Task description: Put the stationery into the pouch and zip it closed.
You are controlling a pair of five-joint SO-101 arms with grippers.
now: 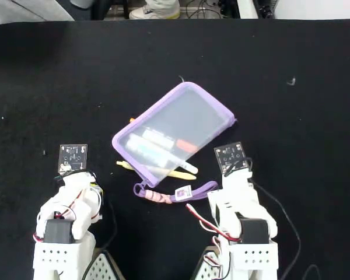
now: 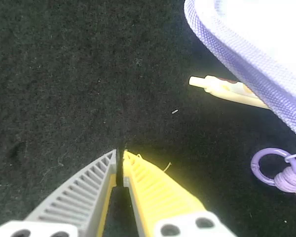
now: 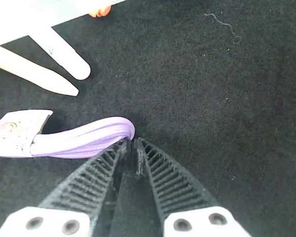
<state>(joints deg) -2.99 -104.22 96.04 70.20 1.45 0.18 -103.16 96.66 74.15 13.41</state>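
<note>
The pouch [image 1: 176, 125] is lying slantwise around the middle of the black counter [image 1: 297, 116]. One of its corners is pointing toward the far edge and its long lilac-trimmed side is facing away from the arms. Through its clear face I am making out several pens and an orange-red piece [image 1: 186, 146] resting inside. A cream pen [image 1: 154, 169] is sticking out from under the pouch's near side and lying on the counter. A white pen end [image 1: 189, 169] is poking out just beside it.

A purple strap [image 1: 199, 188] is trailing from the pouch's near corner along the counter toward the right arm, carrying a small pale tag [image 1: 182, 191]. In the left wrist view a purple ring [image 2: 265, 163] is sitting near the pouch's trim, close to the cream pen's tip.

The left end effector [image 2: 121, 157] is hanging over bare counter to the left of the pouch, well apart from it. Its grey and yellow fingers are pressed together with nothing between them. The right end effector [image 3: 134, 147] is sitting low at the looped end of the strap, its black fingers likewise pressed together. The loop is lying right against one fingertip, and I am not seeing it pinched. Both arms are standing at the counter's near edge, one on either side of the pouch.
</note>
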